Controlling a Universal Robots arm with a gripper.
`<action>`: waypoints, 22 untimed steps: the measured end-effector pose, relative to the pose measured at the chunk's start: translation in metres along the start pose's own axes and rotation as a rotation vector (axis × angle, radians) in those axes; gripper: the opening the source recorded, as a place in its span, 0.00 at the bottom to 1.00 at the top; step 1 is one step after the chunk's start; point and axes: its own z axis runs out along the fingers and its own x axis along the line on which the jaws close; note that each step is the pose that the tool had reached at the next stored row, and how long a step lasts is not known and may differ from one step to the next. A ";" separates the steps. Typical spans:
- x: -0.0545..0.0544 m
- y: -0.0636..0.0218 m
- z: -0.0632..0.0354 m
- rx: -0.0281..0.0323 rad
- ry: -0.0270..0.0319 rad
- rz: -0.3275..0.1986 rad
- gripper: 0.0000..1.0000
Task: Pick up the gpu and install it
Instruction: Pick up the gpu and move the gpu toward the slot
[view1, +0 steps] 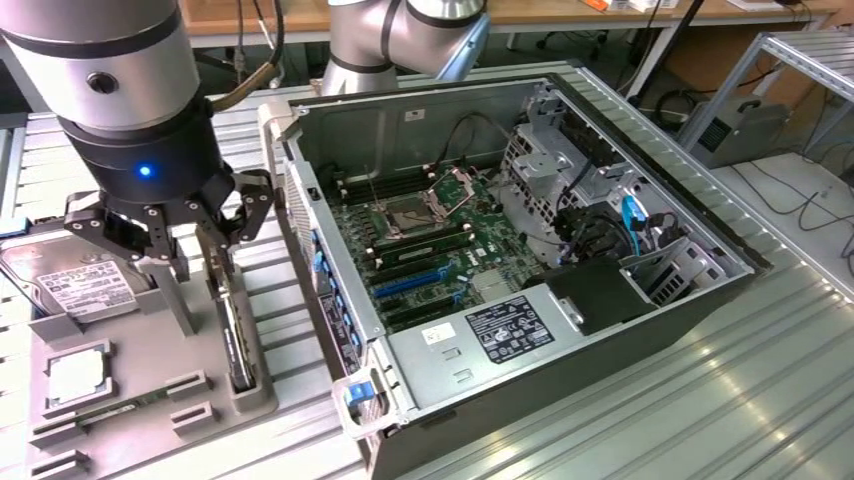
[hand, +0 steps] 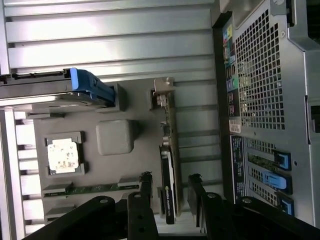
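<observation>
Loosely astride the thin, flat black gpu (hand: 169, 162), dark pincer (hand: 170, 177), spread.

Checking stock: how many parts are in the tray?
4: gpu on edge nearest the case; hard drive at the far end; CPU midway; memory stick toward the near end.

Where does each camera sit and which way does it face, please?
Exterior view: set high, looking down at the open computer case and grey parts tray; the arm and gripper show at the exterior view's left.
Wrist view: on the wrist, looking down past the fingers at the gpu standing on edge in the tray.
Shared: gripper, gpu, tray, case; the open fingers straddle the gpu.
</observation>
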 end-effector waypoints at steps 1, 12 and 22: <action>0.000 -0.0002 0.0041 -0.0001 0.0000 0.000 0.42; 0.001 -0.0012 0.0264 -0.0002 0.0001 0.000 0.42; 0.001 -0.0047 0.0351 -0.0002 0.0001 0.000 0.42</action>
